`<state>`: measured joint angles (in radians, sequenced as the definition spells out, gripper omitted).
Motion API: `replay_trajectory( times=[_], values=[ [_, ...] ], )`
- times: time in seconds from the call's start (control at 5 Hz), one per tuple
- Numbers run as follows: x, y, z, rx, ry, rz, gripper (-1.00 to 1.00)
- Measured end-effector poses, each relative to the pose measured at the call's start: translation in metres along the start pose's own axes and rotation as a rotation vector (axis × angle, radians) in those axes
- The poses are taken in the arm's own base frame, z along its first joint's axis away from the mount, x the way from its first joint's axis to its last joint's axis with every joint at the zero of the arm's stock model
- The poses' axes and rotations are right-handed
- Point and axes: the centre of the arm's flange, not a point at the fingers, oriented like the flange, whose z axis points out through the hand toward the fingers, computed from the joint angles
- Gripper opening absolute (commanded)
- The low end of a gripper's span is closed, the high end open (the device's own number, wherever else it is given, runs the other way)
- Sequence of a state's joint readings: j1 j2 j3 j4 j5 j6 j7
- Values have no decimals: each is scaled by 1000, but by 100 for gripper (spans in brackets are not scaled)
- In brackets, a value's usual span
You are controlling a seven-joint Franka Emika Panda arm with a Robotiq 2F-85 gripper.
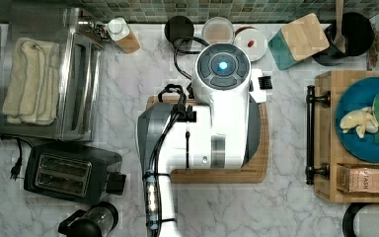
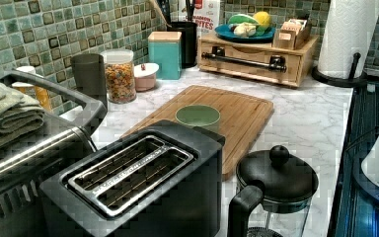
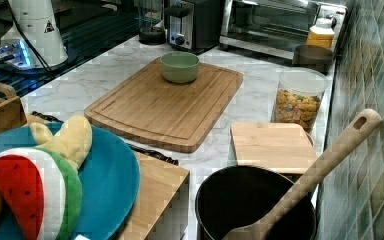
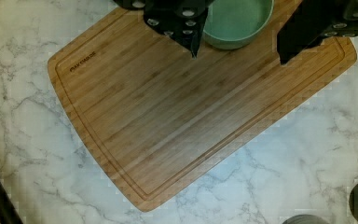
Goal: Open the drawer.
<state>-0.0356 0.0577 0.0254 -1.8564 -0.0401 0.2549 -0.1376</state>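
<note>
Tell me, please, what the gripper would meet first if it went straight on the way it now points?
Probably the cutting board: the open gripper points down at it, fingertips beside the green bowl. Height above the board is unclear.

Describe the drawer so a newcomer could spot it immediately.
In the left view, look past the large bamboo cutting board to the wooden box by the tiled wall. Its front is the shallow light-wood drawer, shut. Only it carries a long black bar handle.

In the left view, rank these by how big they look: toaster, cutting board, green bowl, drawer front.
1. Toaster, though it sits nearest the camera, which inflates it.
2. Cutting board.
3. Drawer front, far back, so likely understated.
4. Green bowl, clearly smallest.
</note>
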Motion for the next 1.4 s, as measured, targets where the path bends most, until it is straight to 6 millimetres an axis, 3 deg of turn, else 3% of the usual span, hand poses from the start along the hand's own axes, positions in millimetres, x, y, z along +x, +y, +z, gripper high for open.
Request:
replay_trajectory(
  times=[0.4, 0.8, 1.0, 1.4],
  values=[
    [0, -1, 10, -13, -13, -5, 100],
    [9, 3, 32, 8, 27, -329, 100],
    [21, 15, 40, 17, 55, -438, 100],
    [71, 78, 41, -10, 178, -538, 100]
  ],
)
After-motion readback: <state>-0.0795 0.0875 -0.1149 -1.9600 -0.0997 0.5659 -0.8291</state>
